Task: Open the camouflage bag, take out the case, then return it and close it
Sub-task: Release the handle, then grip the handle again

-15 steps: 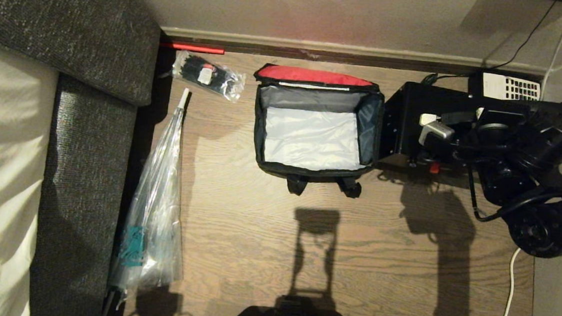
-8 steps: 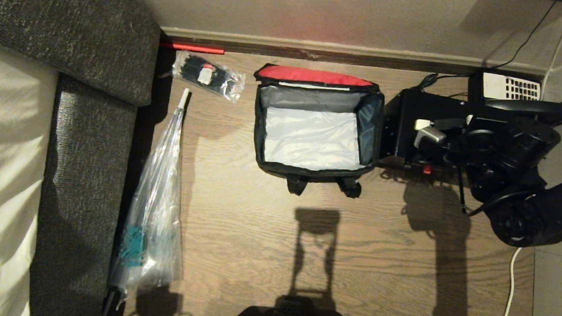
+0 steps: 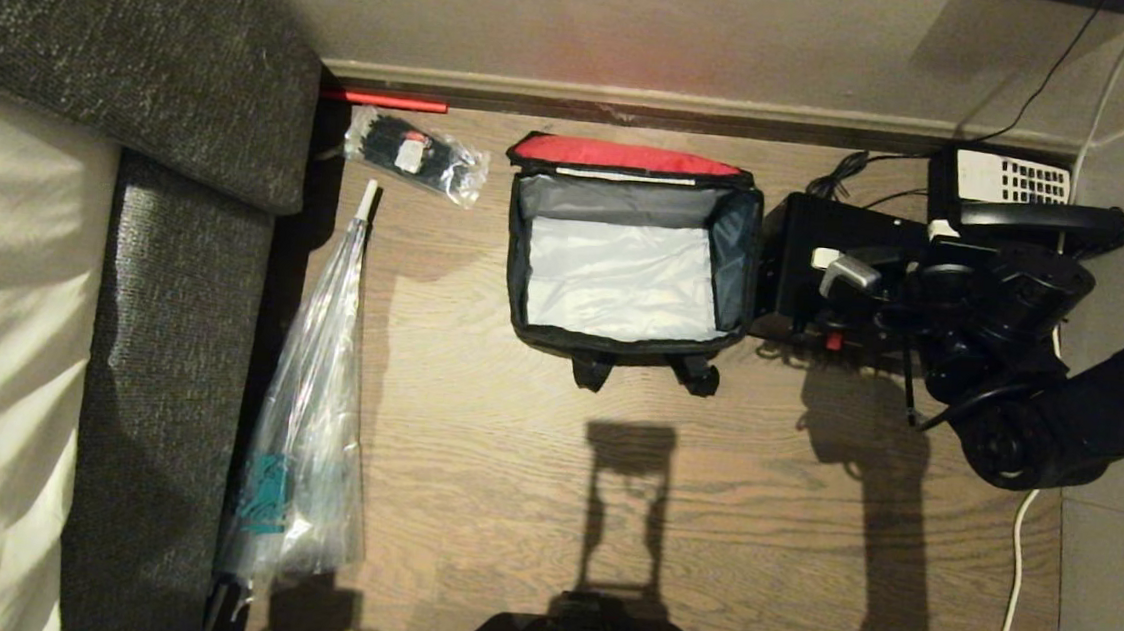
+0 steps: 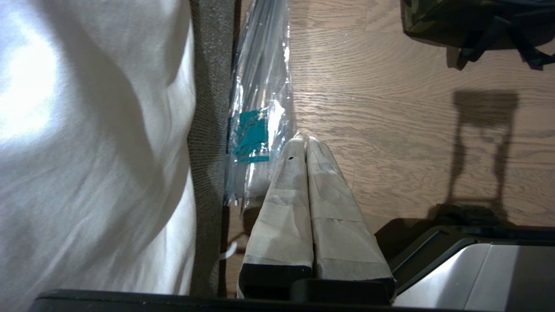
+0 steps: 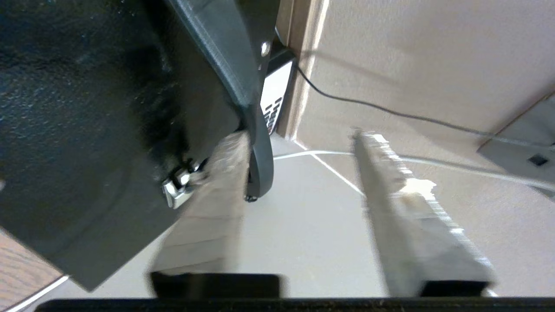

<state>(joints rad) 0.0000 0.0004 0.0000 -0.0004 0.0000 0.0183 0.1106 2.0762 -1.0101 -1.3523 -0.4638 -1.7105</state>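
1. Change: a second ago the right gripper (image 5: 299,173) was clamped on the case's strap handle (image 5: 260,143). Now its fingers stand apart in the right wrist view, one finger (image 5: 217,182) just beside the handle and the case edge, the other out in free air. Nothing is gripped.
2. In the head view the right arm has shifted slightly toward frame left, and the case (image 3: 817,265) with it; the case now sits closer against the bag.
3. Meaning, as a judgement: the case has been set down and let go, so "remove the case" looks done. Return and close still remain.
4. The camouflage bag (image 3: 620,345) is at upper centre of the head view, on the wood floor (image 3: 706,527) near the wall. It is open, red-lined lid (image 3: 625,153) flipped back toward the wall, silver-grey interior empty. Mouth faces up at the camera; long axis runs left-right across the frame, straps (image 3: 643,372) on the lower side.
5. The case is at upper right of the head view, right of the bag and touching or almost touching its side. It is partly hidden by the arm, so its long axis is unclear. The telephone (image 3: 1009,180) lies just beyond it.
6. Left gripper (image 4: 305,145): fingers pressed together, empty, parked near the clear plastic sleeve (image 4: 260,108) at the sofa edge.
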